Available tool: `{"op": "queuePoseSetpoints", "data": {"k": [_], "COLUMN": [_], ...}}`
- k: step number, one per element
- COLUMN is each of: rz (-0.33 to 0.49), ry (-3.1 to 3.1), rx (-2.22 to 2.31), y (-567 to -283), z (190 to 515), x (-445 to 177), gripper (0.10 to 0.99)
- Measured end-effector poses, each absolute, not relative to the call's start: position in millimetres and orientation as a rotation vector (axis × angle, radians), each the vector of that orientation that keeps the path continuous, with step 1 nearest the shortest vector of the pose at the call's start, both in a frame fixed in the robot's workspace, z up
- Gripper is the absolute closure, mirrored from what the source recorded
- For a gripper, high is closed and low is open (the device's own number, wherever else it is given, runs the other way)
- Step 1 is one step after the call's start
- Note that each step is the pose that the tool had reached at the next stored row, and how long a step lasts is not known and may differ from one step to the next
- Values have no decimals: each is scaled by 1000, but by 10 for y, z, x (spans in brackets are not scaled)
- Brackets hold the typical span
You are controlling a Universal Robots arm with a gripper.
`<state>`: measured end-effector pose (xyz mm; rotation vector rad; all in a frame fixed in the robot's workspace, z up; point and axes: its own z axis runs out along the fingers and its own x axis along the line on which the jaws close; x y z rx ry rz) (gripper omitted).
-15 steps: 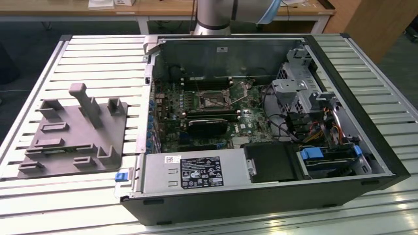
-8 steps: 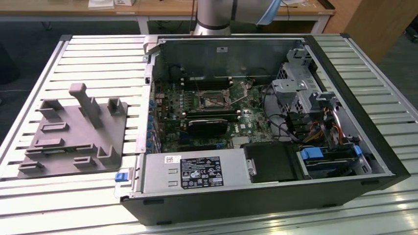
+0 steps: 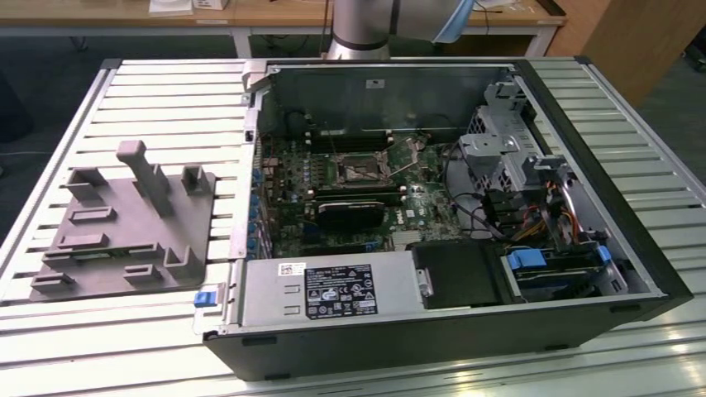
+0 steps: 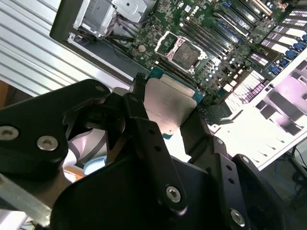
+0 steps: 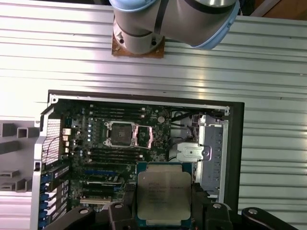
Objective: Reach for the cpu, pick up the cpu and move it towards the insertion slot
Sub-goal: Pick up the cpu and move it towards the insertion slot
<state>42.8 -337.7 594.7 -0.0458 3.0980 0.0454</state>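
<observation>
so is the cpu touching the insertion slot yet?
Apart. In the first wrist view the cpu sits clamped in the end effector, while the insertion slot lies uncovered on the board, well clear of it.

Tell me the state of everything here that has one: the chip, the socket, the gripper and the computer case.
computer case: lying on its side, panel off.
insertion slot: bracket open, nothing seated in it.
gripper: shut on the cpu.
cpu: held above the case, not yet in the insertion slot.
</observation>
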Motion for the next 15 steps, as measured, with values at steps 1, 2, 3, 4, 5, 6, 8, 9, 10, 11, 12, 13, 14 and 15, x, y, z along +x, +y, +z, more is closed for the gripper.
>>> {"op": "queuePoseSetpoints", "data": {"k": [1,2,3,4,5,6,8,9,10,11,12,13,14,15], "rz": [45,45,45,45,45,45,45,45,45,46,45,45,45,45], "ry": [3098,3098,3098,3098,3098,3098,3098,3098,3098,3098,3098,3098,3098,3098], "rx": [-46,-46,-46,-46,-46,-46,-46,-46,-46,-46,-46,-46,-46,-46], "y": [-3377,-3376,-3376,-3376,-3378,-3384,-3405,-3417,-3430,-3444,-3458,-3474,-3489,-3505], "z": [5946,5946,5946,5944,5930,5912,5876,5858,5840,5821,5804,5785,5767,5748], "x": [428,428,428,428,428,428,426,425,424,423,421,418,415,411], "gripper": [545,545,545,545,545,545,545,545,545,545,545,545,545,545]}}
